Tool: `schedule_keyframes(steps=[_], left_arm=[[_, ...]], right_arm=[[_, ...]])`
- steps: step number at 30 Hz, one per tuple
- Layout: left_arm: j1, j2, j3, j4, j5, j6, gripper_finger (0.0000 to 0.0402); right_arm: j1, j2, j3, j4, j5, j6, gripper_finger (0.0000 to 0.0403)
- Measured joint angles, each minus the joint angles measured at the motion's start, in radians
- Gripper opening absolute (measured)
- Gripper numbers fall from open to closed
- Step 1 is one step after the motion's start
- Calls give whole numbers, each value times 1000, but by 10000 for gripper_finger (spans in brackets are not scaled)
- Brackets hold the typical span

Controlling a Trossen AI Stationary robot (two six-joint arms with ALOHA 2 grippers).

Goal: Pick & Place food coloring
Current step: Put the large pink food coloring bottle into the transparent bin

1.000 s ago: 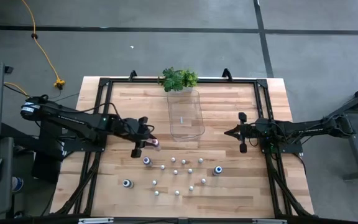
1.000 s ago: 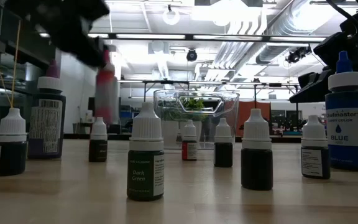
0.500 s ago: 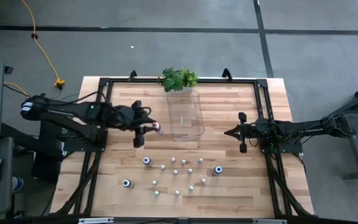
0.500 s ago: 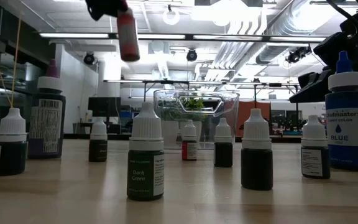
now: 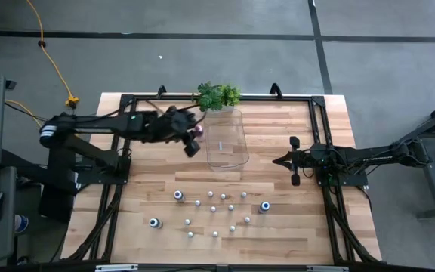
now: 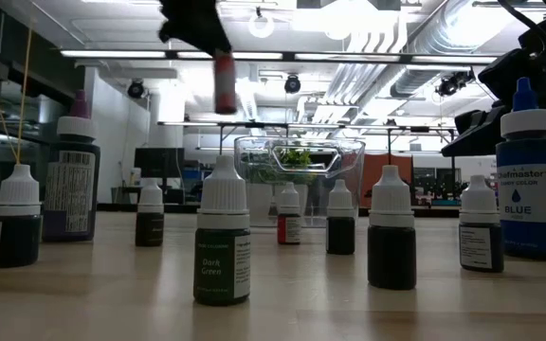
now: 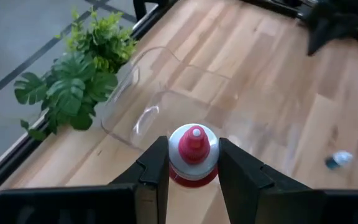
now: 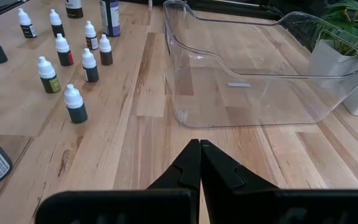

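My left gripper (image 5: pixel 193 137) is shut on a pink-topped food coloring bottle (image 7: pixel 193 152), raised above the table just left of the clear plastic tray (image 5: pixel 226 140). In the low view the pink bottle (image 6: pixel 224 83) hangs high under the gripper. Several other food coloring bottles (image 5: pixel 211 209) stand upright on their bases on the near half of the table; some are bigger, with blue tops (image 5: pixel 265 205). My right gripper (image 5: pixel 279 160) rests shut to the right of the tray, touching nothing. My left gripper pinches the bottle between its two fingers (image 7: pixel 158 167), one on each side, just below the pink cap (image 7: pixel 194 144). The fingers come slanting down from the table's left. The bottle is lifted clear and hangs close to upright, cap up, its body (image 6: pixel 224 90) below the fingers.
A green leafy plant (image 5: pixel 217 96) stands at the far edge just behind the tray. A black frame (image 5: pixel 127 102) runs round the table. Bare wood lies between the tray and the standing bottles (image 8: pixel 135 93).
My left gripper has risen and gone toward the table's far edge and right, toward the tray, rolling as it went. It stays shut on the pink-topped bottle, which went from tilted low over the table to nearly upright and high above it.
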Motion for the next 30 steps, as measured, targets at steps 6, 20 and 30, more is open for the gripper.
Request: schedule_keyframes(steps=[6,20,30], left_arm=[[59,152,104,0,9,50,96],[170,392,190,8,14,-230,96],[205,484,190,16,-106,-506,96]], right_arm=[[0,0,0,2,0,0,0],[0,0,0,0,0,0,0],[0,0,0,0,0,0,0]])
